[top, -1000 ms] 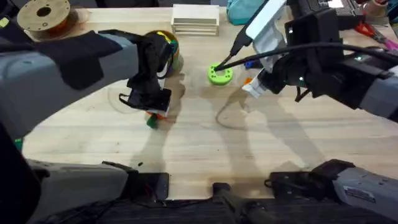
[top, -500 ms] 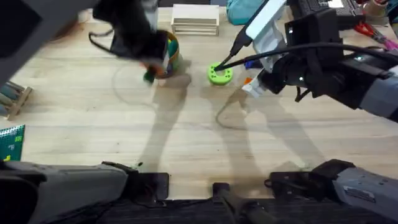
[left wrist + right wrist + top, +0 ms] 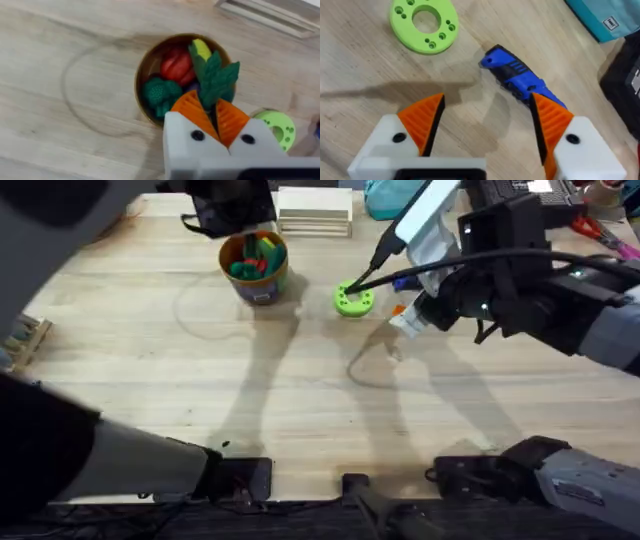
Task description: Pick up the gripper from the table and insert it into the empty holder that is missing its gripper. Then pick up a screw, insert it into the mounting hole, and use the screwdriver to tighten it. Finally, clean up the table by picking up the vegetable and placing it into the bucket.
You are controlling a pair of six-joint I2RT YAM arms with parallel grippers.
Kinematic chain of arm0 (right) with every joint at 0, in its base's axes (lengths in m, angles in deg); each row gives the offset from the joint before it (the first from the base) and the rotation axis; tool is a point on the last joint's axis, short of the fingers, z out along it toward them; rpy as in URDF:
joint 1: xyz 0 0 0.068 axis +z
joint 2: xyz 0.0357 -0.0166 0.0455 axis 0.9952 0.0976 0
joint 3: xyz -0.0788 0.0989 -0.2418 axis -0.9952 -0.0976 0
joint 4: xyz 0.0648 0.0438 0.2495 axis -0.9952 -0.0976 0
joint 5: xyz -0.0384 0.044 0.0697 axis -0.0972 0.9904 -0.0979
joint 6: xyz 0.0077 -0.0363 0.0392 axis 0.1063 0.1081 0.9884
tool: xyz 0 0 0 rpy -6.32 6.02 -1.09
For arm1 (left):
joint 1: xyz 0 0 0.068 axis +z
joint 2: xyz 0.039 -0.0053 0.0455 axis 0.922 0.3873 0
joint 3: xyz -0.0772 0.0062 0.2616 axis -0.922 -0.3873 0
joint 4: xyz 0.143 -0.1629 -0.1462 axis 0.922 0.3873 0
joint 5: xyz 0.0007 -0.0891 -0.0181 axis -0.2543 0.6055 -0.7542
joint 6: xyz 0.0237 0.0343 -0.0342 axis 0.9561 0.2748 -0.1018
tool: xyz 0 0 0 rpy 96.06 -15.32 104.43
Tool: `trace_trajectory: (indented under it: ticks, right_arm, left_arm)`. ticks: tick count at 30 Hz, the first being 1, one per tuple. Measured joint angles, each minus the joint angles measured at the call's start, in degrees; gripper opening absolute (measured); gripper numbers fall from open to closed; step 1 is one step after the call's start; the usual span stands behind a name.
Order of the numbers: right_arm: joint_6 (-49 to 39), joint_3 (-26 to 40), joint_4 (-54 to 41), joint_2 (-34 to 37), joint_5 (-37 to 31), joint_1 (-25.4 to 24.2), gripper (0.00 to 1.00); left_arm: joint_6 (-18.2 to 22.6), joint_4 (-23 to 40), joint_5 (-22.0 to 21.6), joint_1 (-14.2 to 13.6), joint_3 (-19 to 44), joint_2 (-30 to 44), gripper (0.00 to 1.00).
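My left gripper (image 3: pixel 212 117) is shut on the vegetable (image 3: pixel 216 79), a dark green leafy toy, and holds it just over the ochre bucket (image 3: pixel 141 80). The bucket (image 3: pixel 262 283) also holds red, green and yellow toy foods. My right gripper (image 3: pixel 487 120) stands open low over the table. The blue screwdriver (image 3: pixel 520 80) lies just beyond its fingers, near the right-hand pad. From overhead the screwdriver (image 3: pixel 405 280) shows beside the right arm. The loose gripper, the holder and the screw are out of view.
A flat bright green ring disc (image 3: pixel 353 300) lies right of the bucket, close to the right gripper. A stack of pale wooden boards (image 3: pixel 315 210) and a teal bag (image 3: pixel 388 195) sit at the back edge. A small wooden rack (image 3: pixel 22 340) stands at the left.
The left arm has lifted the vegetable off the table and carried it back to a spot over the bucket. The right arm has not moved.
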Motion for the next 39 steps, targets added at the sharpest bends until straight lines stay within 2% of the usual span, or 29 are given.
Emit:
trace_trajectory:
  ticks: [5,12,13,18,19,20,22,26,29,31,35,39]
  right_arm:
    - [0.0,0.0,0.0,0.0,0.0,0.0,0.989]
    - [0.0,0.0,0.0,0.0,0.0,0.0,0.990]
    - [0.0,0.0,0.0,0.0,0.0,0.0,0.989]
    - [0.0,0.0,0.0,0.0,0.0,0.0,0.990]
    - [0.0,0.0,0.0,0.0,0.0,0.0,0.990]
    - [0.0,0.0,0.0,0.0,0.0,0.0,0.990]
    - [0.4,0.0,0.0,0.0,0.0,0.0,0.990]
    - [3.6,1.7,-5.4,-0.5,0.0,0.0,0.989]
    - [6.1,5.2,-11.0,-2.7,0.0,0.0,0.989]
    - [7.8,9.0,-14.9,-5.0,0.0,0.0,0.989]
    - [10.7,15.8,-22.4,-9.4,0.0,0.0,0.989]
    - [12.3,18.1,-27.2,-14.0,0.0,0.0,0.989]
  left_arm:
    - [-9.0,0.1,-0.3,0.0,0.0,4.8,0.023]
    - [-13.4,0.1,-0.8,0.0,0.0,5.4,0.023]
    - [-13.5,0.2,-0.8,0.0,0.0,5.4,0.057]
    - [-14.2,0.1,-0.8,0.0,0.0,5.4,0.844]
    - [-14.3,0.1,-0.9,0.0,0.0,5.4,0.939]
    - [-14.5,0.1,-0.9,0.0,0.0,5.2,0.975]
    - [-14.1,0.1,-0.9,0.0,0.0,4.6,0.985]
    - [-8.2,0.7,-0.9,-0.1,0.0,0.8,0.986]
    - [-1.2,1.8,-1.0,-0.5,0.1,-4.2,0.986]
    - [4.9,3.7,-1.0,-1.4,0.5,-8.7,0.986]
    - [16.8,10.6,-1.0,-3.6,1.5,-17.3,0.986]
    - [26.6,21.1,-0.5,-5.6,1.8,-24.0,0.986]
